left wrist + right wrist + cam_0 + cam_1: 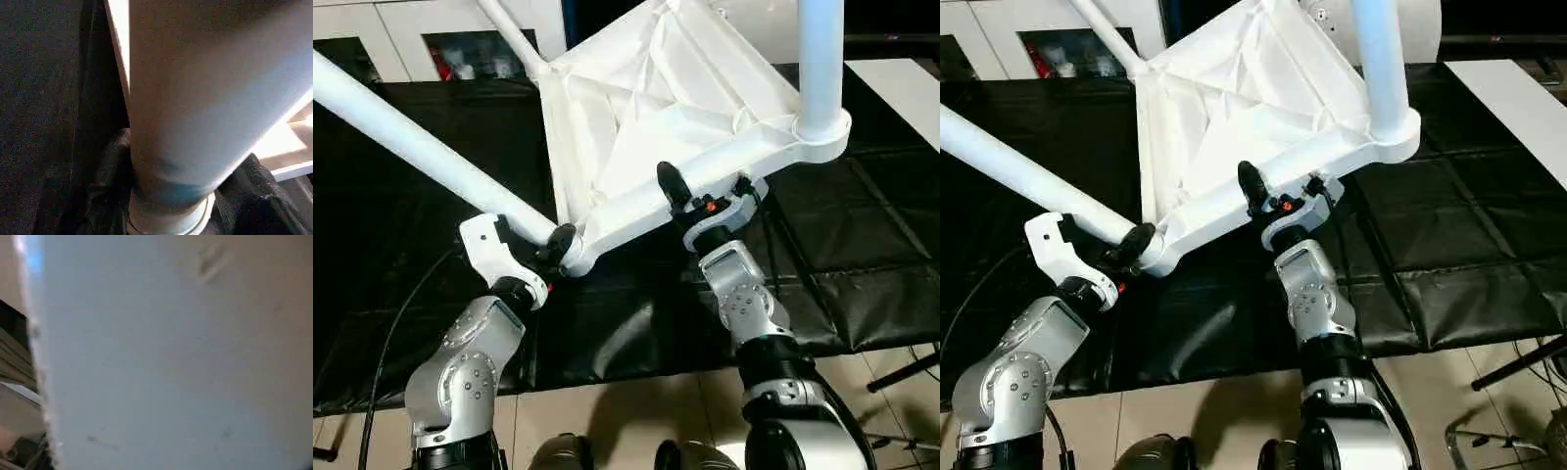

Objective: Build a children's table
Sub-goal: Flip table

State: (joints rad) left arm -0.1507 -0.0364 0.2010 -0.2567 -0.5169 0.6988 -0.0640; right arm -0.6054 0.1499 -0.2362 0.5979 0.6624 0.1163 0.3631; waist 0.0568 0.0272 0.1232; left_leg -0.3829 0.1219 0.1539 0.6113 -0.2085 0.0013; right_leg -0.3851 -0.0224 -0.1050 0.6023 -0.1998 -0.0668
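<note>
With the left gripper (551, 247) clamped on the long round white plastic leg (421, 147) at its corner socket, the ribbed white plastic tabletop (656, 117) should be steadied w/ the right gripper (700, 201), whose grip on the rim can't be told.

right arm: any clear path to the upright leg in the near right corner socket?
Probably yes. The right pincer sits on the tabletop's edge, just along from that leg, with nothing between them.

The upturned table top (656, 117) tilts above the black-covered desk (862, 274). The left pincer (551, 247) clasps a leg (421, 147) at its corner socket; the right pincer (700, 201) straddles the near rim. Another leg (820, 59) stands upright.
</note>
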